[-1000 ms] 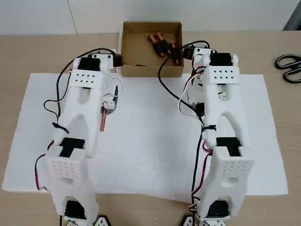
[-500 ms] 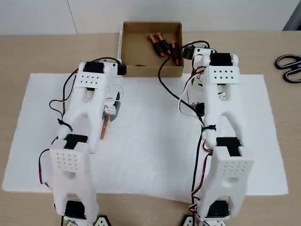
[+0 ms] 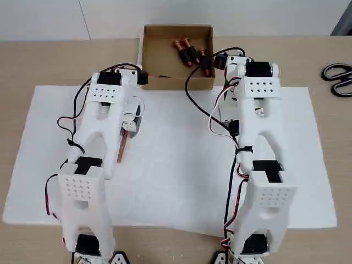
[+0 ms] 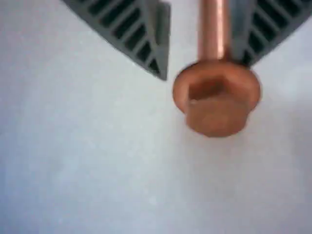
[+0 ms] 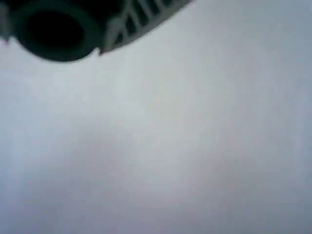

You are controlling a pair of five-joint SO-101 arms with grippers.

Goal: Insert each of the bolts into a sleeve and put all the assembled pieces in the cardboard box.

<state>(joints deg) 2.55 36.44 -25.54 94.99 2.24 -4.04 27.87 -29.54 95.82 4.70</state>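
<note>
Wooden table [image 3: 55,60] — bearing white sheet [image 3: 176,181], cardboard box [image 3: 162,60], apparently scissors [image 3: 334,77].

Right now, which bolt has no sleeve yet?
The bolt at the left gripper, over the white sheet. The bolts in the box already carry black sleeves.
</note>
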